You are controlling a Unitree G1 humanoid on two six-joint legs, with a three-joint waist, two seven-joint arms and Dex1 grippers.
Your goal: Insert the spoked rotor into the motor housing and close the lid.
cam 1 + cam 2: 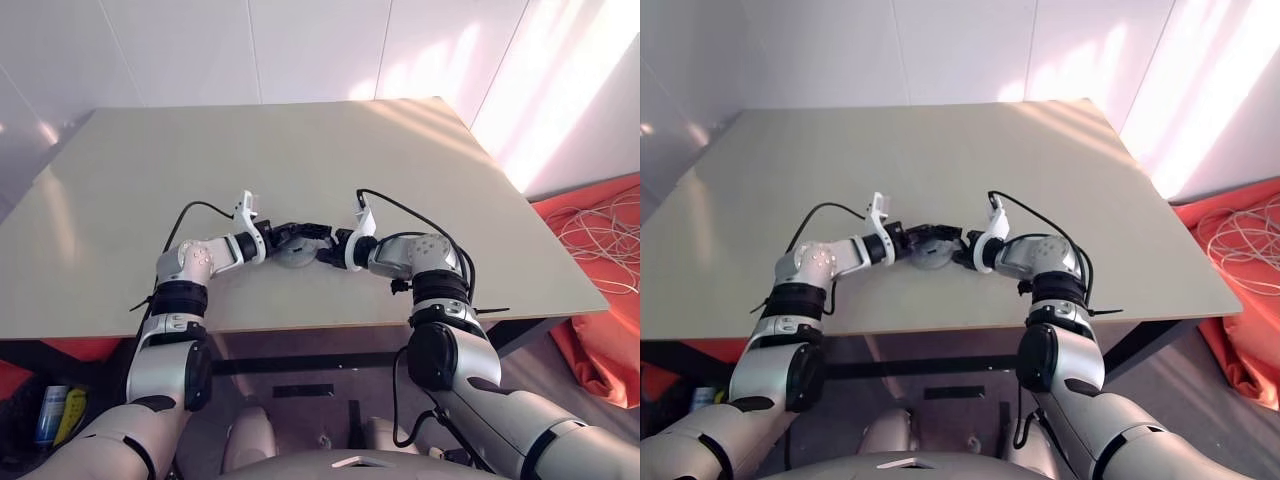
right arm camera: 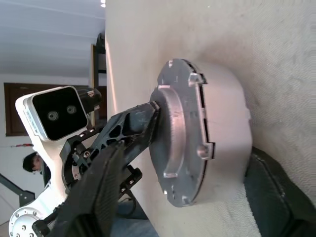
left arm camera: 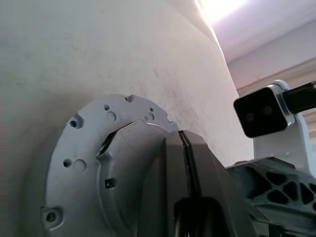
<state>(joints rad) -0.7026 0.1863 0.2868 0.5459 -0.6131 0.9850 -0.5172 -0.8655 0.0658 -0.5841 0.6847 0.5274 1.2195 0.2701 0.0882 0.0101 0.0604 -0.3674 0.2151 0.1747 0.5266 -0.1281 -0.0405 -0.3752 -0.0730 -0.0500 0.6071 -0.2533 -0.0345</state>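
We count one motor housing (image 2: 222, 133) with one lid (image 2: 180, 138) on it, two grippers, left (image 1: 290, 238) and right (image 1: 325, 243), and one desk (image 1: 300, 170).

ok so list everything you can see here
round pale grey metal motor housing: one, grey, on the table near its front edge
round darker grey metal lid: one, grey, seated on the housing
beige rectangular table: one, beige top
orange fabric: one heap, floor right of the table
white cable: one loose coil, on the fabric
blue can: one, floor at left
person: one, far background
left fingers: two, black, shut, tips against the lid
right fingers: two, black, open, either side of the housing
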